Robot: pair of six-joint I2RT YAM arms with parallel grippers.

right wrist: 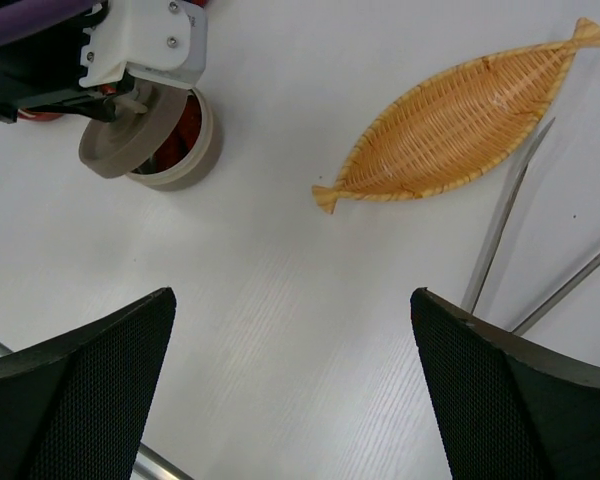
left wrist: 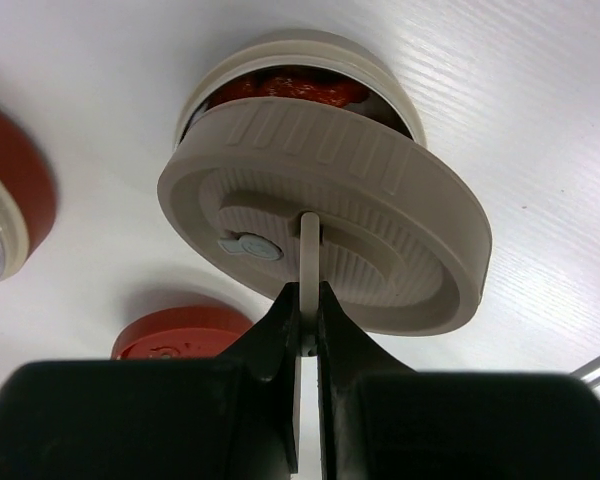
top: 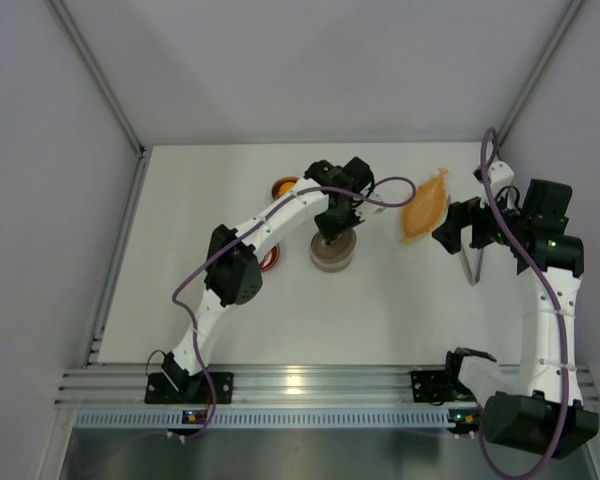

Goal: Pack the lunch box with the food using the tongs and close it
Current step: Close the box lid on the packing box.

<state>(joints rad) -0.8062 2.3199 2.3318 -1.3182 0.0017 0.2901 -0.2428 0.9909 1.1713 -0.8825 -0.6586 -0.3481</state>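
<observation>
**Closing stage.** We see the left gripper [left wrist: 308, 300] pinched narrowly on the upright tab of the beige lid [left wrist: 380, 200]. The lid is held tilted over the round lunch box [left wrist: 310, 45] and covers part of its opening. We cannot tell whether lid and rim touch. Red food [left wrist: 290, 88] lies inside the lunch box. To its right, the right gripper [right wrist: 292, 300] stands wide and holds nothing. The tongs [right wrist: 500, 235] lie farther right of the lunch box than the woven dish [right wrist: 460, 120].
</observation>
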